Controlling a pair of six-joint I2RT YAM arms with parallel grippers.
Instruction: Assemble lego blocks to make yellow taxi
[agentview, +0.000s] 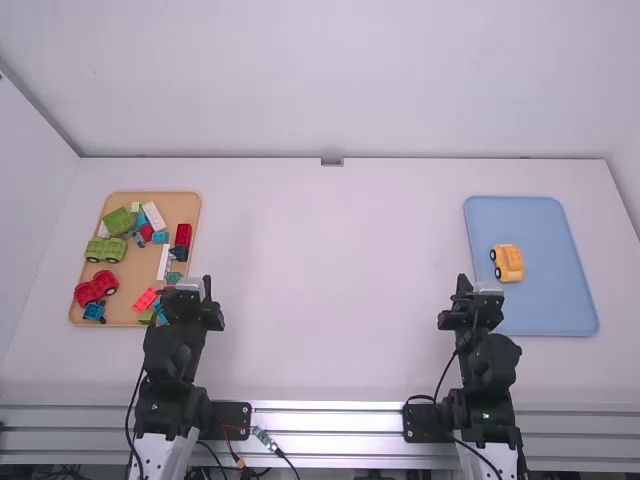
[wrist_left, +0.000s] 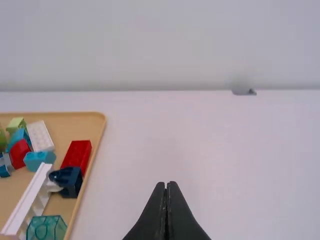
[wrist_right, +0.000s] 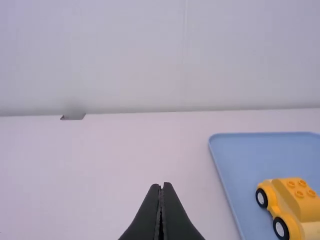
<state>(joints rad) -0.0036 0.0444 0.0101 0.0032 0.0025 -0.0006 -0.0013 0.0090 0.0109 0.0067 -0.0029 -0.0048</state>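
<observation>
on the right side of the bench (agentview: 330, 300), inside the blue tray (agentview: 545, 220), the yellow car (agentview: 508, 262) stands on its wheels, toward the tray's inner edge. four studs show bare on its raised top. the left end effector (wrist_left: 166, 184) has its fingers closed together with nothing between them; the right end effector (wrist_right: 161, 185) is likewise closed and empty. across the bench, the tan tray (agentview: 130, 278) carries mixed bricks, among them a red block (wrist_left: 76, 155) and a long white piece (wrist_left: 31, 200).

i judge the taxi assembled or very nearly so, which would make this a moment for checking rather than building. to do that well, see that the top sits level and snug all round before calling it finished, and leave both arms away from the trays if it does. should the top prove loose, the right arm is best placed: open wide, come down squarely over the car, and press straight onto the studs. a slanting push could roll it on its wheels or pop a brick free, so steady the body while pressing.
</observation>
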